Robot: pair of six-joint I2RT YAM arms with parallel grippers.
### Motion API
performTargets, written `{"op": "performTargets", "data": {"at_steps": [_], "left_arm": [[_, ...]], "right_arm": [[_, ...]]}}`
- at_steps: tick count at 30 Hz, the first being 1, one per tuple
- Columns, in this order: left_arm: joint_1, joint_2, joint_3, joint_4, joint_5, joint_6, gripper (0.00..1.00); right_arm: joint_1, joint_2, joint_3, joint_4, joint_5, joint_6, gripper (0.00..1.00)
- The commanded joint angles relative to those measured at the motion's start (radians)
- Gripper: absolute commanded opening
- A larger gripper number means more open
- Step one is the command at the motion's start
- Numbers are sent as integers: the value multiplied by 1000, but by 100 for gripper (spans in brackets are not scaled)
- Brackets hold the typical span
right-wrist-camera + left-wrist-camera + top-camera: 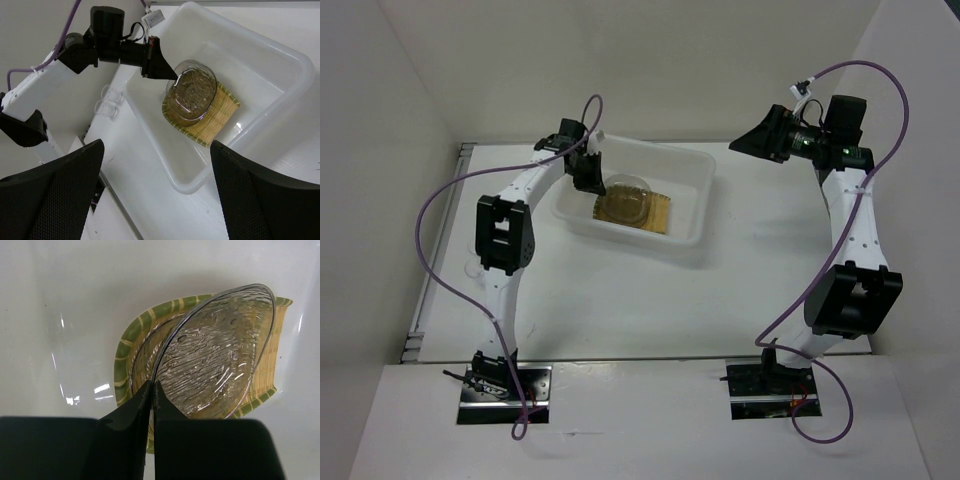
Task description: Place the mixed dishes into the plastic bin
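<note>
The plastic bin [705, 165] stands at the middle back of the table. The yellow woven plate [660, 215] lies flat inside it, also shown in the left wrist view [125, 345] and the right wrist view [220, 115]. My left gripper [152, 385] is inside the bin, shut on the rim of a translucent grey-brown saucer [215, 355], which is tilted over the plate. A second rim outline shows just under it. Two clear glass cups [107, 100] stand on the table left of the bin. My right gripper [156, 150] is open and empty, raised right of the bin.
White walls close in the table on the left, back and right. The left arm [505, 235] reaches over the table's left side, and the cups sit close beside it. The right arm [850, 240] stands along the right wall.
</note>
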Motion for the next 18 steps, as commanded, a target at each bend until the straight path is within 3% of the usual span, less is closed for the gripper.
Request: {"op": "performTargets", "data": {"at_steps": [1,3,7,11,18], "left_arm": [[3,19,44,12,9,-7,10],[3,29,44,3,-26,-7,15],[3,29,55,-8,-48,-16,34],[3,-24,124,-30,-103,-25,62],[48,-223,310,-186,-213,-34,67]], "right_arm": [[-12,-39,-5,2,-2,-20,91],[-21,-39,-14,2,-2,-20,91],[-21,-39,-23,-7,-2,-20,91],[-21,-39,-23,-7,-2,-20,91],[-30,-39,-32,2,-2,-20,92]]}}
